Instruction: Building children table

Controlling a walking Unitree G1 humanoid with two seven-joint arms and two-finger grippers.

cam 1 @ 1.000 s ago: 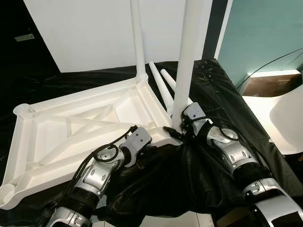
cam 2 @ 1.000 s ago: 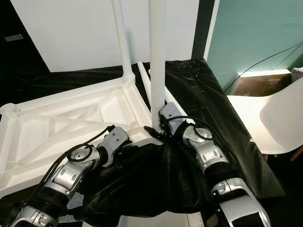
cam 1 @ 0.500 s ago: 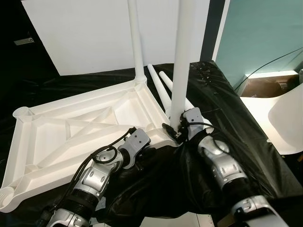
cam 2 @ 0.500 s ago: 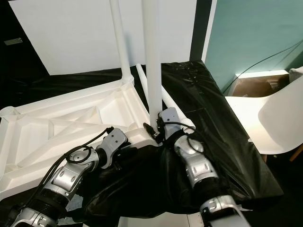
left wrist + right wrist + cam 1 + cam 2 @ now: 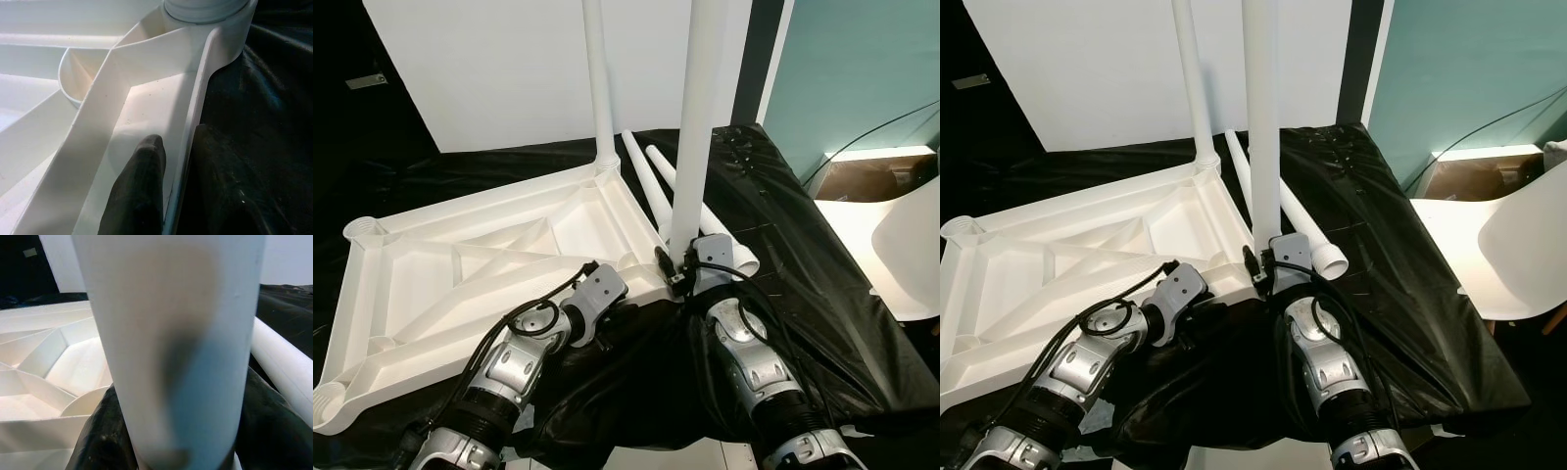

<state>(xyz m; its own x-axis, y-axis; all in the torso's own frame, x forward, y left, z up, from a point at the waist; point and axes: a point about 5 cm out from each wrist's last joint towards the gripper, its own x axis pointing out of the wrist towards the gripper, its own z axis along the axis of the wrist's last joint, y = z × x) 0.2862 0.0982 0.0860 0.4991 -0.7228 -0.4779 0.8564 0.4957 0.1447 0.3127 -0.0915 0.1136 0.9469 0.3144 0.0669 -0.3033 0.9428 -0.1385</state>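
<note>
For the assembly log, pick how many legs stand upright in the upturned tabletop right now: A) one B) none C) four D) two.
D: two legs stand in corner sockets, the far leg and the near leg, which the right gripper clasps at its base; two spare legs lie on the black cloth beside the tabletop. The left gripper pinches the tabletop's rim.
</note>
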